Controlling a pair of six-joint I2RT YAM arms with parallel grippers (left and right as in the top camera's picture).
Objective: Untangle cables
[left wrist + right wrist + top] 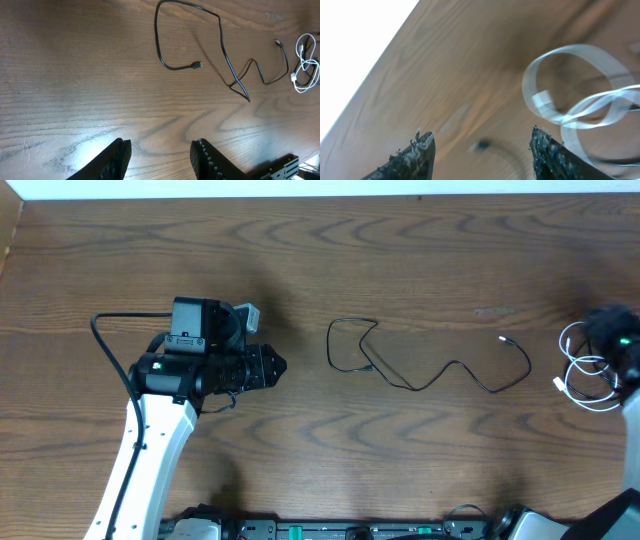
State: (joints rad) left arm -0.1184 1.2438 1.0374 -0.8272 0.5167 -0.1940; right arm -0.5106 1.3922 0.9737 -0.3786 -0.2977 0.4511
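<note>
A thin black cable (430,370) lies in loose bends across the middle of the table; it also shows in the left wrist view (222,50). A white cable (585,370) lies coiled at the far right, also in the left wrist view (306,65) and blurred in the right wrist view (580,105). My left gripper (160,155) is open and empty over bare wood, left of the black cable. My right gripper (482,150) is open and empty well above the table, beside the white coil, with a blurred dark cable end between its fingers' line.
The left arm (160,430) reaches in from the front left, with its own thick black wire looping at its left. The right arm (625,350) sits at the right edge over the white coil. The table's far edge (320,198) runs along the top.
</note>
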